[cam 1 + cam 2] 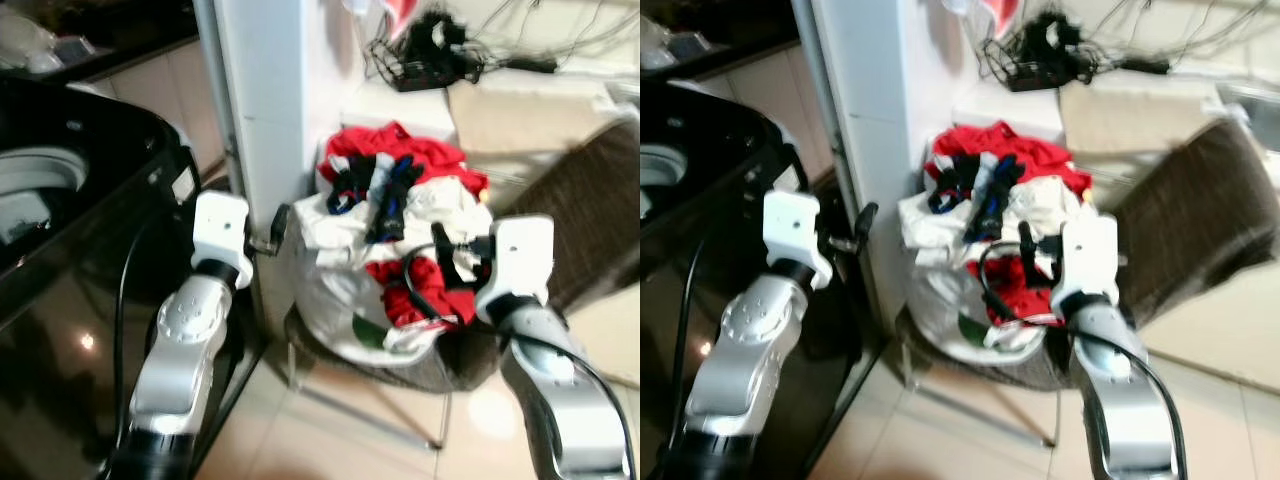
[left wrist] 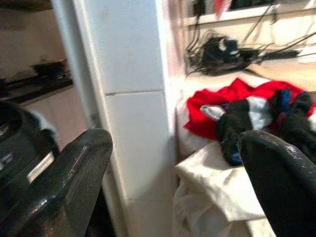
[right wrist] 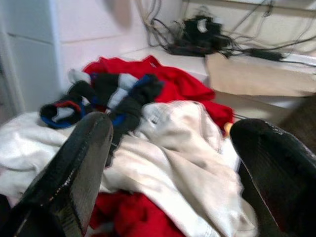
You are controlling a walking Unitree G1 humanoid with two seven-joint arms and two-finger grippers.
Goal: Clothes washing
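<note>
At our far left stood the black washing machine [image 1: 70, 230], its round drum opening [image 1: 35, 185] facing up, and just right of it a white tiled pillar [image 1: 262, 100]. Our left tool [image 1: 275, 232] was raised beside that pillar, between the machine and the laundry, and in the left wrist view its two black fingers [image 2: 59, 182] were spread wide with nothing between them. Right of the pillar lay the clothes pile [image 1: 400, 230], heaped on a dark woven chair [image 1: 560, 210]: white garments [image 3: 173, 163] low and in the middle, red ones [image 3: 173, 81] at the back and underneath, and a dark sock bundle [image 1: 385, 190] with blue trim on top. Our right tool [image 1: 450, 250] hung at the pile's near right edge, its fingers [image 3: 74, 168] likewise spread and empty, pointing across the white cloth toward the socks. Behind, a tangle of black cables [image 1: 425, 50] sat on a pale ledge. We judged the pile to lie straight ahead of the right tool and just below it, so the right arm was the nearer one for a grasp, while anything lifted would have to travel leftward past the pillar to reach the drum.
</note>
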